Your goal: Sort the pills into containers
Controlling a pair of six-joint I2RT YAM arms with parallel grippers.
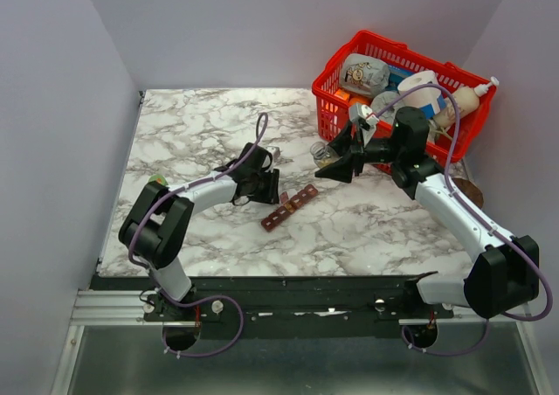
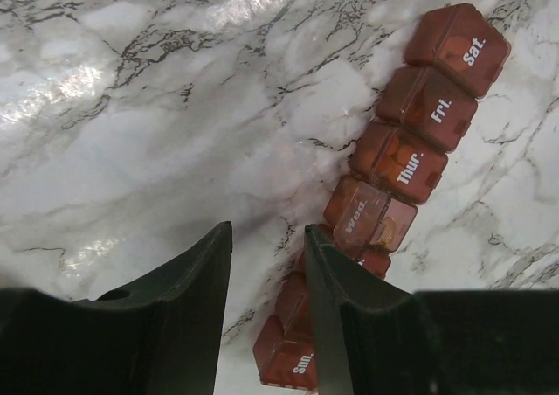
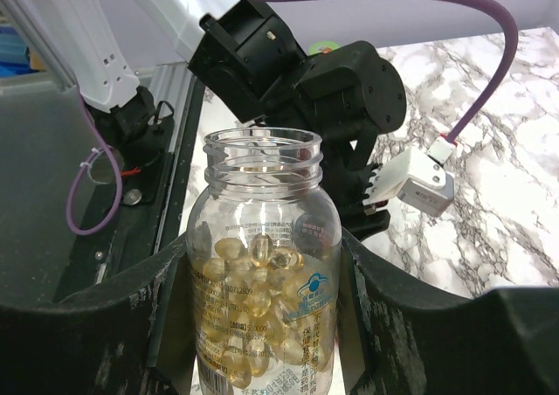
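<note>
The dark red-brown pill organizer (image 1: 291,207) lies on the marble table (image 1: 201,124) at its middle. In the left wrist view the organizer (image 2: 410,155) shows day labels, and the Wed. lid (image 2: 356,213) is up with a pale orange bit (image 2: 385,229) in that compartment. My left gripper (image 1: 266,185) is open and empty just left of the strip, and its right finger (image 2: 336,299) hangs over the Sun. end. My right gripper (image 1: 336,159) is shut on the clear bottle (image 1: 323,154), held above the table. The bottle (image 3: 262,281) is uncapped and holds several yellowish pills (image 3: 258,277).
A red wire basket (image 1: 336,67) full of bottles and packages stands at the back right. A greenish round cap (image 1: 158,180) lies near the table's left edge. A brown round object (image 1: 470,188) lies by the right arm. Grey walls close in the sides.
</note>
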